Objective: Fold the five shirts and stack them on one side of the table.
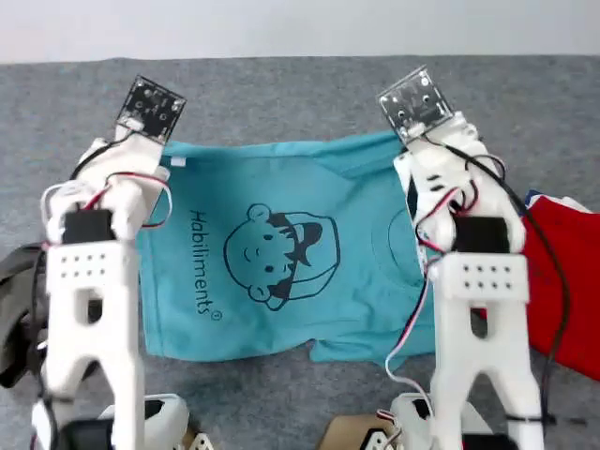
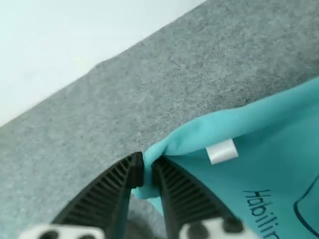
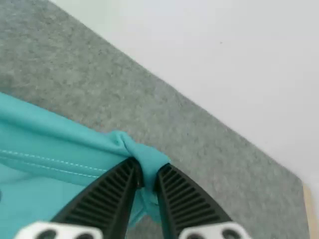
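Grey felt covers the table [image 1: 300,94], and a pale wall [image 1: 300,28] runs behind its far edge. Between the two arms, a teal shirt [image 1: 356,253] is held with its far edge lifted above the felt. It is spread out with its printed side up, showing a cartoon face in dark lines and a line of writing beside it. The shirt's near edge is uneven, with one part reaching a little further forward by the right arm's base.

A small white label [image 1: 178,161] sits at the far corner on the left arm's side. The left wrist view shows the same label [image 2: 222,151] just beside the pinched fabric. The left gripper [image 2: 144,167] is clamped on that corner of the teal shirt, with a fold of fabric bunched between its black ribbed fingers [image 2: 112,186]. The right gripper [image 3: 147,172] is likewise clenched on the opposite far corner. There a hem with pale stitching runs up to a crumpled knot of cloth squeezed between its fingers [image 3: 184,194].

Outward from the shirt, a red garment [image 1: 562,281] lies on the table on the right arm's side, partly behind that arm. On the left arm's side, at the picture's edge, a dark cloth [image 1: 14,309] lies bunched up, partly hidden by the arm.
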